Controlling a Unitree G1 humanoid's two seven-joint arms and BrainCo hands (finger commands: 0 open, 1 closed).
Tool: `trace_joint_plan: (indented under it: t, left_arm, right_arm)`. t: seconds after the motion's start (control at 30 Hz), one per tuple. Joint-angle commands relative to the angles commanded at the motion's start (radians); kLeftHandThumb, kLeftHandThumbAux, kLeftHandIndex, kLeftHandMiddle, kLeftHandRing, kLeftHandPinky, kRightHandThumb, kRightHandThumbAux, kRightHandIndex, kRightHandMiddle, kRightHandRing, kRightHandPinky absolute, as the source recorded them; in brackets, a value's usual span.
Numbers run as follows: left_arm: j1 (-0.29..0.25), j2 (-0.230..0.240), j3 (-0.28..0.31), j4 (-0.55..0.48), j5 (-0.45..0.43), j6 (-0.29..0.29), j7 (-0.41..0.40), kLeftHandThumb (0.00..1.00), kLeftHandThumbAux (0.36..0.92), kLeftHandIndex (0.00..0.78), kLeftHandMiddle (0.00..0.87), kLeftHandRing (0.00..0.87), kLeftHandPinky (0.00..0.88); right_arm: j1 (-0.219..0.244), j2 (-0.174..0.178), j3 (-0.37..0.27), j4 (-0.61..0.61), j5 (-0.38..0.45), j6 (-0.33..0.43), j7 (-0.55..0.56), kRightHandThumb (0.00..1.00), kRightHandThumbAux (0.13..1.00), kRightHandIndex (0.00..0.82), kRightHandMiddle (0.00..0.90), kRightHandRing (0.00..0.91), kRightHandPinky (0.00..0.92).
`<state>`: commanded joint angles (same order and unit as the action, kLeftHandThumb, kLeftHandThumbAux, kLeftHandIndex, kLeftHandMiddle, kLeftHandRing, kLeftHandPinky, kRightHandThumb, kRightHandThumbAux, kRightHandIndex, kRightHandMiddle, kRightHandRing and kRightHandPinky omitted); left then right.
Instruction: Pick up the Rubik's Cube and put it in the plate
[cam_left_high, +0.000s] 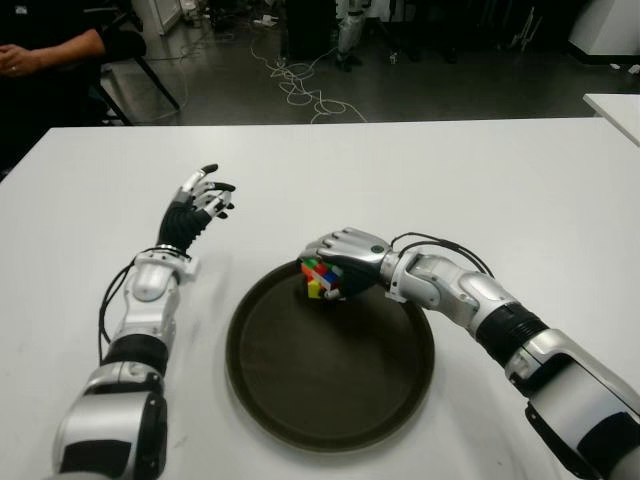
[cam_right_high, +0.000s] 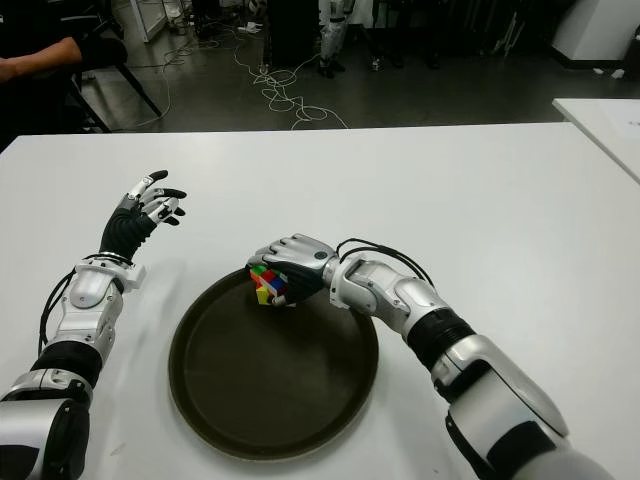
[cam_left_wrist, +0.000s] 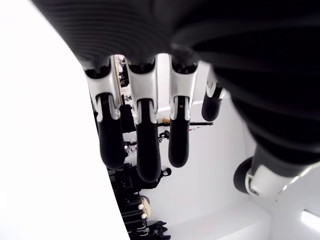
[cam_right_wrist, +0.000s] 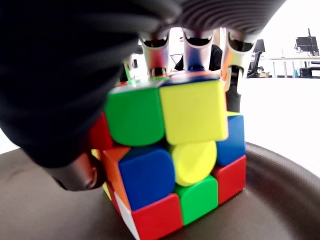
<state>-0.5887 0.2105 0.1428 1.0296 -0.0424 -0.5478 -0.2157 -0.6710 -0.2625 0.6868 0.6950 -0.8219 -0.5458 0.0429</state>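
White bench (cam_left_high: 520, 180) carries a dark round plate (cam_left_high: 330, 405) nearest the robot. Rubik's Cube (cam_left_high: 321, 279) is seen at the plate's far rim, inside it, gripped by the right hand (cam_left_high: 345, 260) with fingers (cam_right_wrist: 159, 50) curled over its top. Left hand (cam_left_high: 197, 207) is raised left of the plate, fingers spread, nothing held. Cables (cam_left_high: 300, 85) are seen on the floor beyond.
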Motion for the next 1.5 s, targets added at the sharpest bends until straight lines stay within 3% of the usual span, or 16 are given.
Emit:
trace_joint_plan:
  t: [0.4,0.77,1.2,1.5]
  left_arm:
    - [-0.006,0.002,0.001,0.006,-0.002,0.005,0.002,0.115,0.564,0.127,0.349,0.419,0.430]
    - [-0.007,0.006,-0.006,0.007,0.012,0.005,0.012,0.097,0.557,0.125,0.352,0.424,0.443]
    - [-0.009,0.002,0.000,0.009,0.008,0.006,0.013,0.116,0.579,0.125,0.348,0.418,0.440]
    - [-0.009,0.003,-0.002,0.009,0.011,0.004,0.016,0.097,0.570,0.126,0.350,0.417,0.442]
  right_arm:
    - [0.037,-0.023,-0.016,-0.101,0.019,-0.025,0.017,0.680,0.736,0.425,0.687,0.699,0.688]
    - [0.055,-0.024,-0.054,-0.119,0.093,-0.055,0.067,0.680,0.735,0.424,0.676,0.682,0.659]
    - [0.071,-0.008,-0.094,-0.123,0.312,-0.047,0.336,0.681,0.735,0.424,0.688,0.697,0.690]
    - [0.094,-0.004,-0.122,-0.166,0.392,0.005,0.444,0.682,0.737,0.424,0.689,0.697,0.678]
